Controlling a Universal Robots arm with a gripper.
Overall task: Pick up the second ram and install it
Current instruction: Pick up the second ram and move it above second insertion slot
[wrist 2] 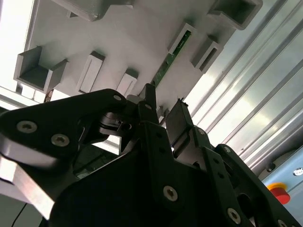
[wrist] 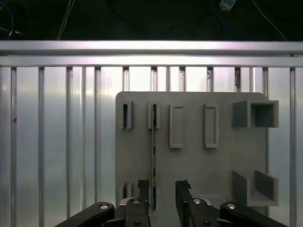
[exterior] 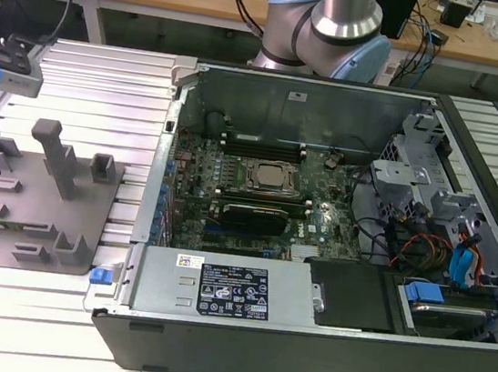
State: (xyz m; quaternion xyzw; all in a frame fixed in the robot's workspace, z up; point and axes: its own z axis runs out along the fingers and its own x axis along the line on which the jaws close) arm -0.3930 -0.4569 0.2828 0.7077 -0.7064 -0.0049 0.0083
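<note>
Fingers [wrist: 143, 188] of the gripper [wrist: 162, 189] stand spread, with nothing between them but air and the near end of the second ram [wrist: 154, 151]. In the first wrist view the thin green stick stands on edge in two slotted holders of the grey fixture plate [wrist: 194, 161]. It runs away from the gripper in a straight line. It lies much closer to one finger than the other, possibly touching it; the angle leaves that unsure.

To grasp it well, the stick should be centred in the gap so both pads meet its flat faces together and it does not rack in the slots. The second wrist view shows the ram [wrist 2: 173, 56] aligned with the gap, so the wrist angle looks right. Beside the plate on the ribbed table [exterior: 104, 103] is the open computer case [exterior: 288, 99], well apart from the stick.
</note>
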